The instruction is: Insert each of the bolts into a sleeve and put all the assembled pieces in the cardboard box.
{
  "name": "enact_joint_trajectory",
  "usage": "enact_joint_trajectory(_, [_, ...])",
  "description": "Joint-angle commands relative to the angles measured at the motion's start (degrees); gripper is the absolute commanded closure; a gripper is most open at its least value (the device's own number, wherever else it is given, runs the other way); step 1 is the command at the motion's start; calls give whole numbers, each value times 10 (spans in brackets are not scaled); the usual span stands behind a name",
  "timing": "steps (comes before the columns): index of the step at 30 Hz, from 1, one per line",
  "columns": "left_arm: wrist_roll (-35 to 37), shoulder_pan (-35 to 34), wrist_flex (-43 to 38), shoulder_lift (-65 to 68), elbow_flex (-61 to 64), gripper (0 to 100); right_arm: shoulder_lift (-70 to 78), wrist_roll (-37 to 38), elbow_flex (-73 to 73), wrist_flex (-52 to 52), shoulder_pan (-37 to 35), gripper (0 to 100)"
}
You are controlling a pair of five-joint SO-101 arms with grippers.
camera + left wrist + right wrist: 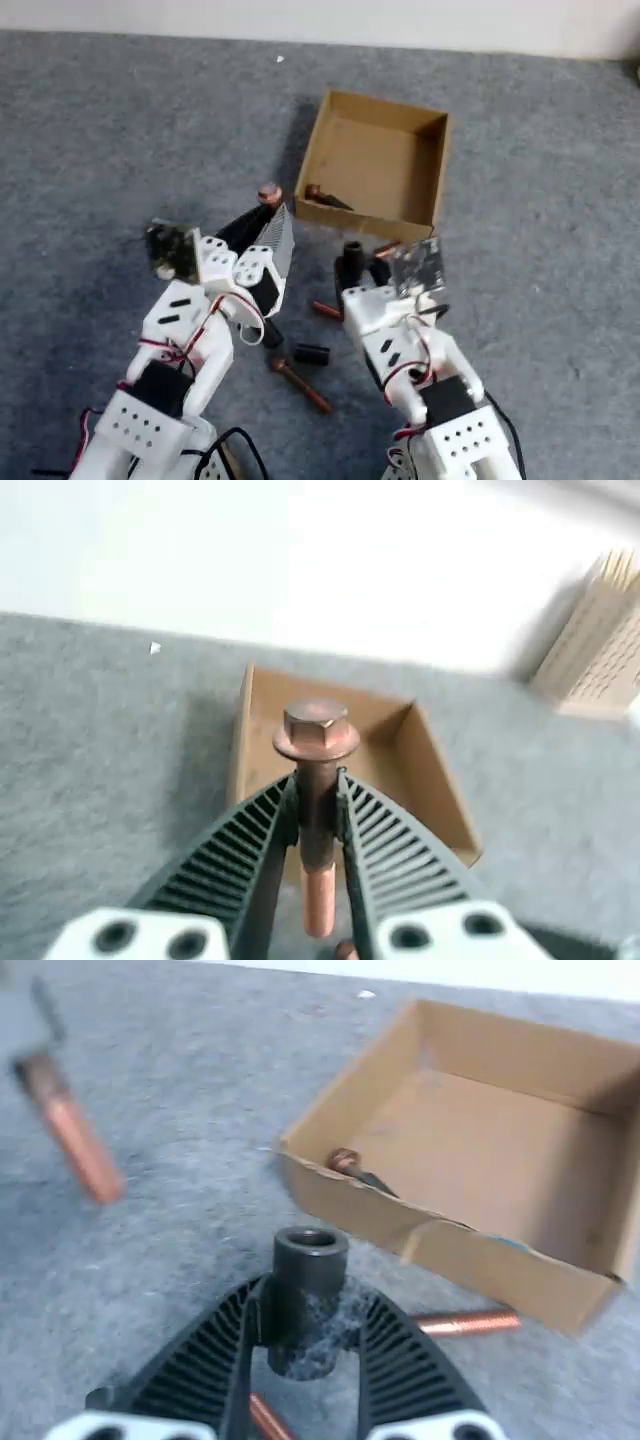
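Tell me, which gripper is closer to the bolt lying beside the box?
Right. The right gripper, holding a sleeve, sits just beside that bolt; the left gripper, holding another bolt, is farther off, near the box's corner.

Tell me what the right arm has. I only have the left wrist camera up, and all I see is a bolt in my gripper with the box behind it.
Observer: The right gripper is shut on a black sleeve, held upright with its hole facing up.
Operator: Anything in the box yet?
Observer: One assembled piece lies inside the cardboard box, against the wall nearest the arms.
Operator: What is loose on the table?
Observer: In the high view, a loose sleeve and a loose bolt lie next to each other between the two arms.
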Motion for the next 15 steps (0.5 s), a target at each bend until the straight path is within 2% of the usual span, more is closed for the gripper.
enact_joint_trajectory(1, [33,1,-48,-83,32,994,-49,44,50,-83,-39,992])
enact_joint_trajectory(7, [56,29,-47,-175,69,994,-130,90,121,-101,-84,992])
enact_joint_trajectory(15, [55,80,-46,-225,93,994,-171,95,128,-54,-87,993])
